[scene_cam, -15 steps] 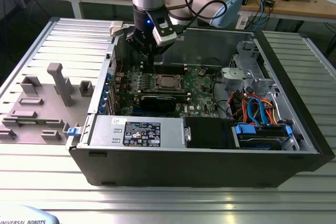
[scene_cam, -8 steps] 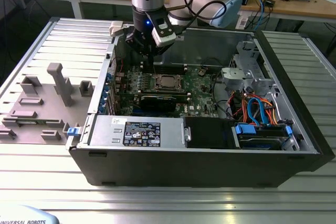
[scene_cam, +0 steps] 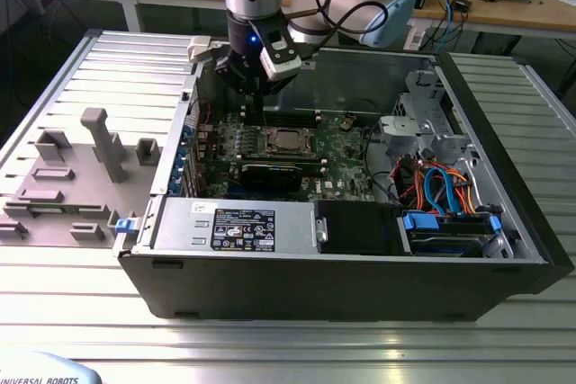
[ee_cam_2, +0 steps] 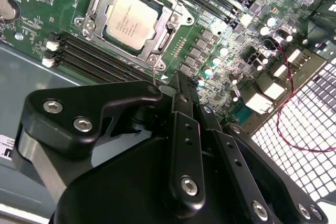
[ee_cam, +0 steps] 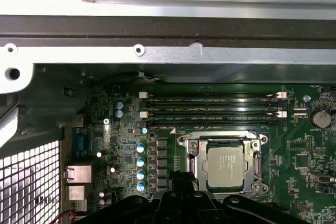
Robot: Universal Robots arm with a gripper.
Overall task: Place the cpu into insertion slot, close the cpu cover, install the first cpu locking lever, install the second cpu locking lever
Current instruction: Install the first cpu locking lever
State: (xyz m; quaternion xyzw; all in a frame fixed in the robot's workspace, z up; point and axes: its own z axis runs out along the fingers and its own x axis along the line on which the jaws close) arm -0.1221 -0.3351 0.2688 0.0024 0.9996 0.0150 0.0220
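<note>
The cpu (ee_cam_2: pixel 131 18) lies flat in the insertion slot (scene_cam: pixel 288 140) on the green board, its dull silver top showing in both wrist views (ee_cam: pixel 226 166). The cpu cover (ee_cam_2: pixel 169 26) is folded down around the chip as a silver frame (ee_cam: pixel 220 141). My gripper (ee_cam_2: pixel 180 80) hangs just beside the socket's corner, fingers drawn together with nothing seen between them. A thin metal lever rod (ee_cam_2: pixel 154 73) runs from that corner towards the fingertips. In the exterior view the gripper (scene_cam: pixel 260 107) sits above the board, to the exterior view's left of the socket.
Long black memory slots (ee_cam: pixel 210 106) run beside the socket. The case wall (ee_cam: pixel 168 30) and a perforated rear panel (ee_cam_2: pixel 310 124) with a red wire are close. A black card (scene_cam: pixel 266 174), the power supply (scene_cam: pixel 234 225) and coloured cables (scene_cam: pixel 441 188) fill the case.
</note>
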